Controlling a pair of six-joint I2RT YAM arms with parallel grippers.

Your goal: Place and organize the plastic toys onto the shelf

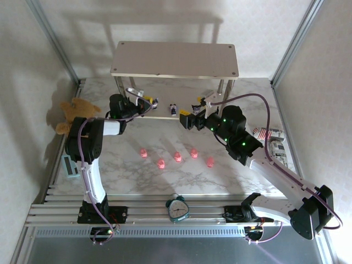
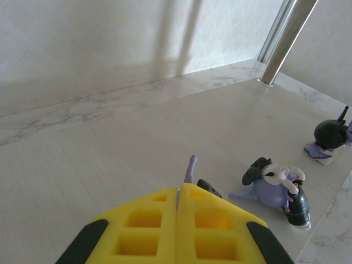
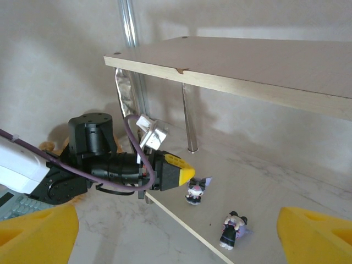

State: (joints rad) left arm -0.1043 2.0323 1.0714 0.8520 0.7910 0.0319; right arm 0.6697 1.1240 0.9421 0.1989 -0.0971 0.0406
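My left gripper (image 2: 177, 193) is shut on a thin lilac part of a purple-and-white figurine (image 2: 190, 168), low over the shelf's lower board (image 2: 110, 165). In the right wrist view that figurine (image 3: 195, 191) stands on the board at the left gripper's yellow tip (image 3: 184, 173). A second figurine (image 2: 276, 184) lies to the right of it, and a third (image 2: 330, 137) stands farther right. My right gripper (image 1: 191, 114) hangs open in front of the shelf (image 1: 176, 58), nothing between its fingers (image 3: 33, 236). Five pink pigs (image 1: 177, 157) sit on the marble table in a loose row.
A brown teddy bear (image 1: 74, 113) lies at the left beside the left arm. A teal alarm clock (image 1: 177, 209) stands at the near edge. A striped item (image 1: 269, 135) lies at the right. A silver shelf leg (image 2: 286, 38) rises at the board's far corner.
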